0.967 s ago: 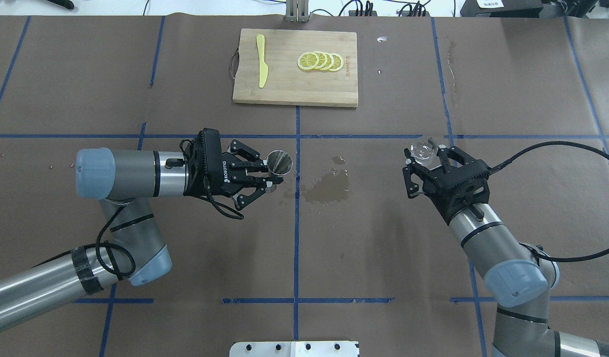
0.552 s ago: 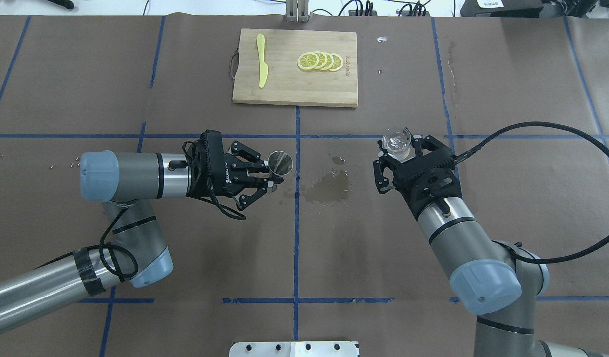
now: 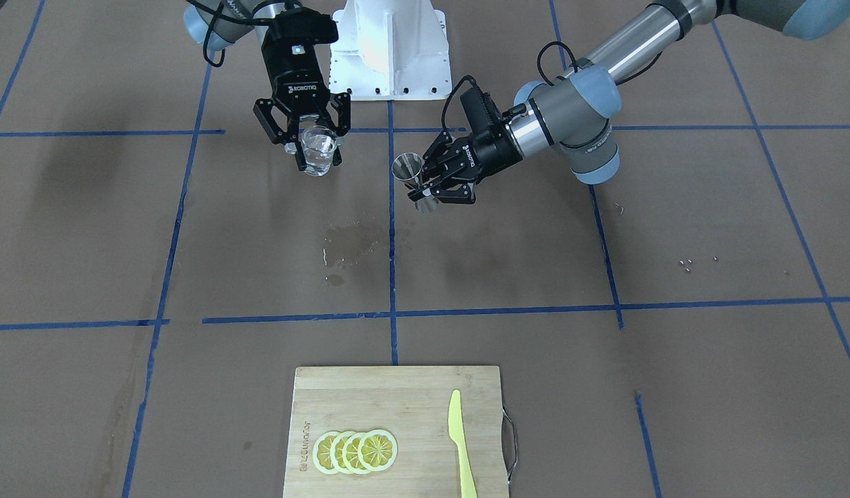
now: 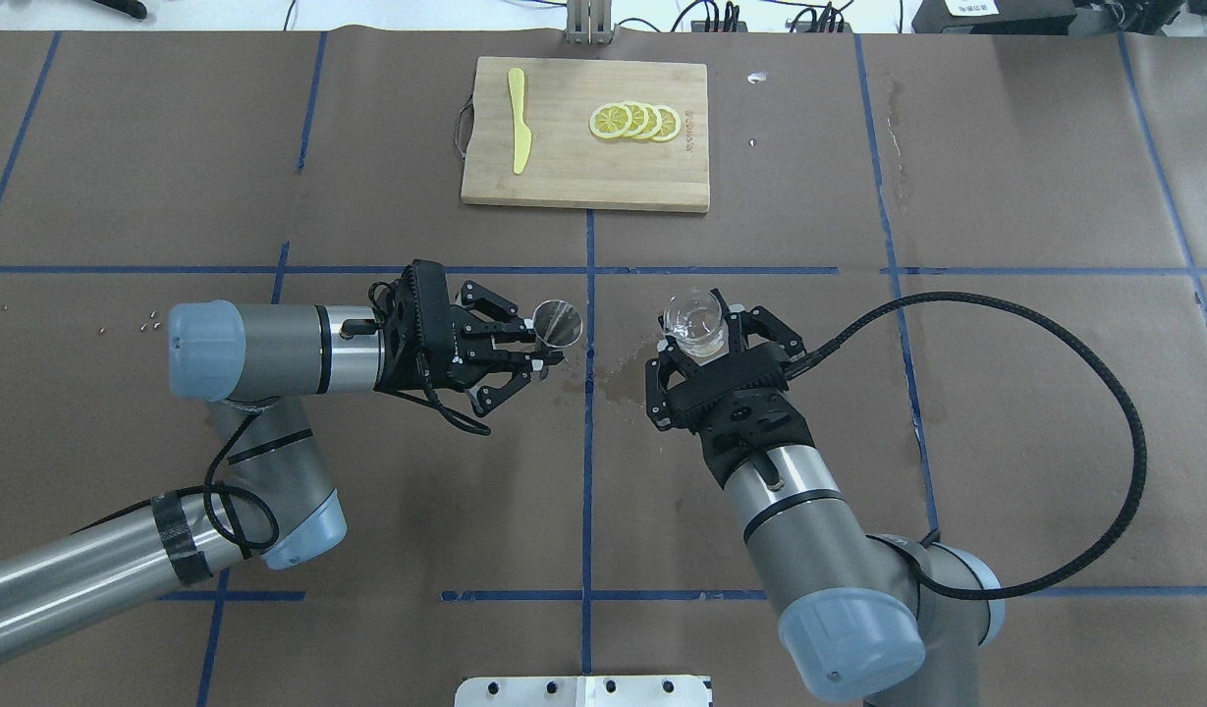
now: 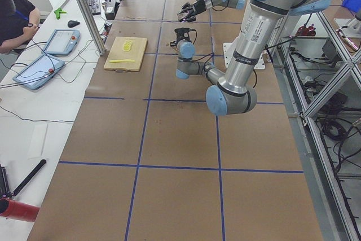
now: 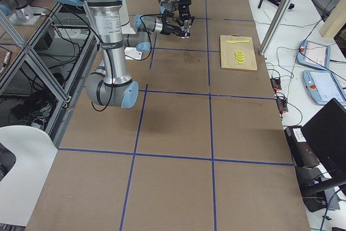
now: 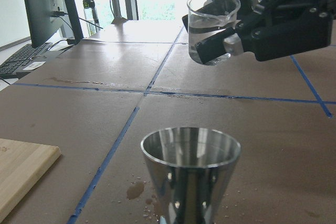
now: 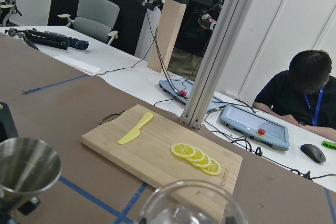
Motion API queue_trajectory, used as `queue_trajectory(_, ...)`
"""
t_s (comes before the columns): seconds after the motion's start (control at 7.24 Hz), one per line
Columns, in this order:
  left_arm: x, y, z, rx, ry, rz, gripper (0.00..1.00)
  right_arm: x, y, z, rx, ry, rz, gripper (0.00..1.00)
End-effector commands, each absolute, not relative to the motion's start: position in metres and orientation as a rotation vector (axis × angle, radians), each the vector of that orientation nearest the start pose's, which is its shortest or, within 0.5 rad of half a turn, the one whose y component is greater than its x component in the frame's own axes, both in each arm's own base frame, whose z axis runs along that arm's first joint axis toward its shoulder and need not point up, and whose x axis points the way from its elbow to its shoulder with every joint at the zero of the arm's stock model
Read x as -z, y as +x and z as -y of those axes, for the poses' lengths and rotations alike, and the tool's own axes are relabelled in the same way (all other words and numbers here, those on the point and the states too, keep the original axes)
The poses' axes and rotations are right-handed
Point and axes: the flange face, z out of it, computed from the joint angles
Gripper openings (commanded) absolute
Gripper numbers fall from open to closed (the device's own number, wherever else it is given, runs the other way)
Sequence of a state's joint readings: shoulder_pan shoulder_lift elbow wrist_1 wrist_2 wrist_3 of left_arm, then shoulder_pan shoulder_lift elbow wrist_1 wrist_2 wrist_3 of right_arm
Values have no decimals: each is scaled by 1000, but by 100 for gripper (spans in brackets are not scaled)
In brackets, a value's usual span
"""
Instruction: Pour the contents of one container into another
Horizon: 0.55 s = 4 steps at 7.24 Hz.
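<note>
The steel jigger (image 4: 557,322) is held upright above the table by its narrow waist, with my left gripper (image 4: 542,352) shut on it. In the front view the jigger (image 3: 412,178) is right of the centre line, in the left gripper (image 3: 425,188). The clear cup (image 4: 696,322) is held upright in my right gripper (image 4: 699,341), which is shut on it. It hangs a short way to the right of the jigger, apart from it. The left wrist view shows the jigger (image 7: 190,171) close up and the cup (image 7: 212,27) higher beyond it, with clear liquid inside.
A wet patch (image 4: 647,378) darkens the brown paper between the two grippers. At the far middle lies a wooden cutting board (image 4: 583,172) with lemon slices (image 4: 634,122) and a yellow knife (image 4: 518,118). An operator sits past the table's far side, to the right.
My right arm has swung left toward the table's centre with the cup, ending close to the jigger. The left gripper with the jigger has crept slightly right.
</note>
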State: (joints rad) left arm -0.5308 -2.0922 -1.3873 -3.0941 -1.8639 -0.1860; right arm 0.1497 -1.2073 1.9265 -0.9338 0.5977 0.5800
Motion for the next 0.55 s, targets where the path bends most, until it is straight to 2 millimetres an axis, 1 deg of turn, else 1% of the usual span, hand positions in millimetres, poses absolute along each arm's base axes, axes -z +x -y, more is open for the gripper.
queue_trajectory(0.0,-277,503,417,-853,1455,-1284,0,-192,-497,289,56,1316,559,0)
queue_trajectory(0.14,-276,503,417,-852,1456,-1284,0,-187,-503,292,84,1305,514,0)
queue_trajectory(0.41,-274,504,416,-853,1458,-1287,0,-182,-505,302,99,1296,463,0)
